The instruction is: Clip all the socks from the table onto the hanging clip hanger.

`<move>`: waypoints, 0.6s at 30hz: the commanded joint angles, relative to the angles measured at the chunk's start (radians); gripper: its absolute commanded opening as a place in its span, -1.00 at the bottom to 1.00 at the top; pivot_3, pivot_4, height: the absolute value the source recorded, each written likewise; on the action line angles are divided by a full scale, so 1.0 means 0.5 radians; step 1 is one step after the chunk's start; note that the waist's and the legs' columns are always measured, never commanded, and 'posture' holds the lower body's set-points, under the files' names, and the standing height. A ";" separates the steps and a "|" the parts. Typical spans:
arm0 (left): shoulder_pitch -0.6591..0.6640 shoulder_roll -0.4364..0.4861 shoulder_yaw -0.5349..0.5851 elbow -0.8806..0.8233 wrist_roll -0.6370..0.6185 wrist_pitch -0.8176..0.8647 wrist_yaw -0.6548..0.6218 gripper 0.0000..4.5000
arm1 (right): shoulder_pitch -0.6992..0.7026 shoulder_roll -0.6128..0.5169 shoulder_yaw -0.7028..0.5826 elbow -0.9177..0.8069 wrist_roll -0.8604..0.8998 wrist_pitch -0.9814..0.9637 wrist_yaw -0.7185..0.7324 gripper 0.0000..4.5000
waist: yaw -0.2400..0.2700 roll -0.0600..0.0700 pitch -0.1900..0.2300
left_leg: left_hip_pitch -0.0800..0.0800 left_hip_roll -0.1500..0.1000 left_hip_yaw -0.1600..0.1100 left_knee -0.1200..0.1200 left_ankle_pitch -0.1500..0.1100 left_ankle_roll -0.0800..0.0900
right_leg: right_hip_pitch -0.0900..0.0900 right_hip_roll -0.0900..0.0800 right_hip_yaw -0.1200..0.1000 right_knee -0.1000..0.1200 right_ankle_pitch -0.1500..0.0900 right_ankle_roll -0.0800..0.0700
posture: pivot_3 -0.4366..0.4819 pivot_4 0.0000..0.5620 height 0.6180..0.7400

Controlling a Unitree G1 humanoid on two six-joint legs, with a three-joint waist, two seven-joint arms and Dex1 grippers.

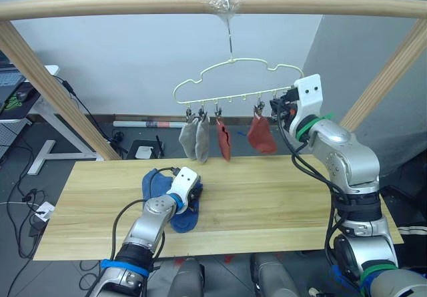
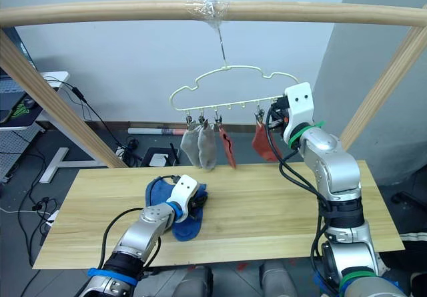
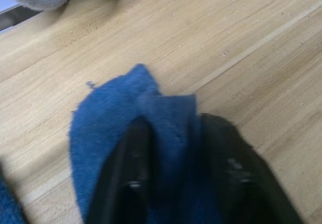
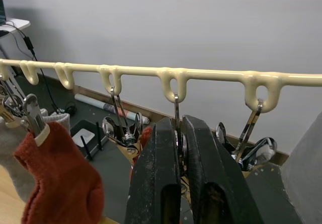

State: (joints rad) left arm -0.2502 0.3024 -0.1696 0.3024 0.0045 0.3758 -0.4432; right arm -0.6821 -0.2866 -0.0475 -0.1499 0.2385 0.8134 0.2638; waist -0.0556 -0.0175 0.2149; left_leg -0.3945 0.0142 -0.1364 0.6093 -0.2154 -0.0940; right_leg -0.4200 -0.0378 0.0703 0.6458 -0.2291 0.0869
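Pale wall behind, a light wood table [image 1: 267, 203] below a rounded wooden pole frame [image 1: 133, 6]. Left gripper [image 3: 173, 148] rests on the table, fingers pinching a fold of one of two blue socks [image 1: 155, 182] lying there. Right gripper [image 4: 178, 148], raised beside the clip hanger [image 1: 230, 77], is pressed together on a metal clip [image 4: 177, 118]. Beside it hang two rust-red socks [image 1: 261, 135], then two grey socks [image 1: 195, 140]. No readable writing.

Head stereo pair overlooks table [image 1: 267, 203] — wrist cams close: tabletop, clip hanger [image 4: 171, 74].
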 commanded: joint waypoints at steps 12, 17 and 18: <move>0.028 -0.197 -0.042 -0.437 -0.245 -0.432 -0.281 -0.99 | -0.253 -0.051 -0.345 0.103 0.293 0.555 -0.019 -1.00 | 0.012 0.000 0.003 | -0.008 0.000 -0.002 0.000 0.000 0.000 | -0.005 -0.001 -0.001 -0.002 0.000 -0.001 | -0.13 -0.24 1.00; -0.017 -0.289 -0.057 -0.631 -0.325 -0.559 -0.324 -0.99 | -0.429 0.105 -0.701 0.130 0.427 1.031 -0.235 -1.00 | 0.010 0.001 0.003 | -0.007 0.000 -0.002 -0.001 0.000 0.000 | -0.004 -0.001 -0.001 -0.002 0.001 -0.003 | -0.14 -0.24 1.00; -0.029 -0.310 -0.065 -0.643 -0.324 -0.588 -0.318 -0.99 | -0.458 0.125 -0.744 0.130 0.435 1.090 -0.266 -1.00 | 0.011 0.001 0.003 | -0.007 0.000 -0.001 -0.001 0.000 0.000 | -0.004 -0.001 -0.001 -0.002 0.001 -0.003 | -0.15 -0.24 1.00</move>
State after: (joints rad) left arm -0.2547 0.1536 -0.2028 0.0168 -0.1409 0.1150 -0.6005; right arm -0.8994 -0.2186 -0.3654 -0.0811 0.4537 1.3044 0.1702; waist -0.0503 -0.0168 0.2166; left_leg -0.3981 0.0139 -0.1371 0.6092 -0.2154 -0.0939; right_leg -0.4219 -0.0382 0.0698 0.6449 -0.2287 0.0855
